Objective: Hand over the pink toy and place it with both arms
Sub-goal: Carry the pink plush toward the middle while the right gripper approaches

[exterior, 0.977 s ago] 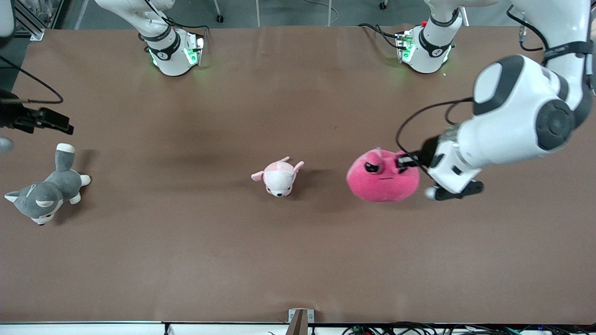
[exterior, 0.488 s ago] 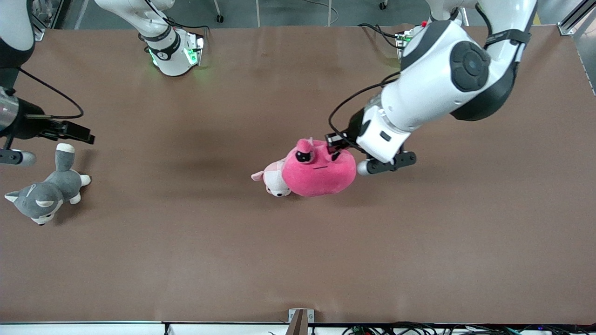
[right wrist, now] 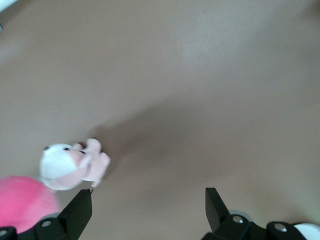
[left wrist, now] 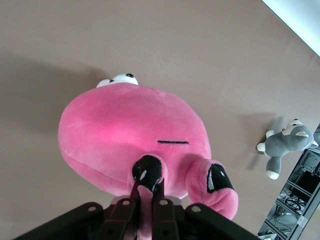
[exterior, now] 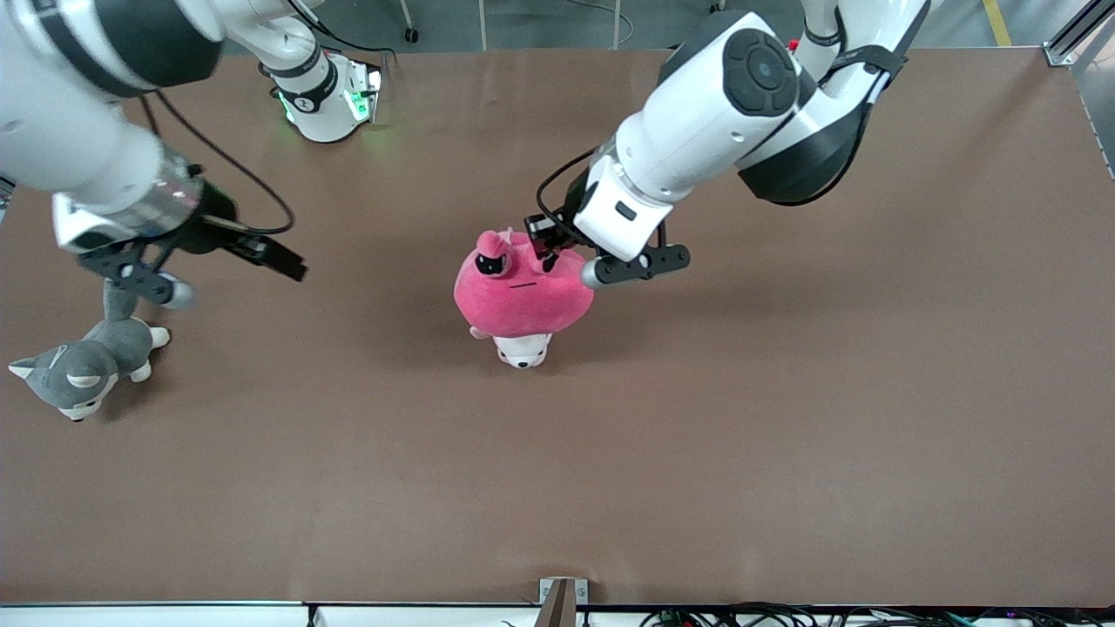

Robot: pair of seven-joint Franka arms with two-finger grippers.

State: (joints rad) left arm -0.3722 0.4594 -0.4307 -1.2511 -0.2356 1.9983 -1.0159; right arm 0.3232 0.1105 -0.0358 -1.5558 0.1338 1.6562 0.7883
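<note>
1. Front view: the left gripper (exterior: pixel 547 246), reaching in from its arm's base, hangs over mid-table clamped tight on a bump atop the pink toy (exterior: pixel 521 292), which dangles beneath it in the air.
2. Front view: the toy covers most of the small pink-and-white plush (exterior: pixel 521 349) lying on the table (exterior: pixel 784 418); only its white face shows.
3. Front view: the right gripper (exterior: pixel 261 252) hangs wide open and empty over the right arm's end of the table, above bare surface near the grey dog plush (exterior: pixel 83 370). Broad brown tabletop lies open between both grippers.
4. Left wrist view: closed fingers (left wrist: pixel 145 210) pinch the toy's (left wrist: pixel 130 135) bump by one dark eye; the dog (left wrist: pixel 287 147) lies well apart.
5. Right wrist view: spread fingertips (right wrist: pixel 82 210) frame bare table; the toy (right wrist: pixel 25 200) is cut off at the edge.
</note>
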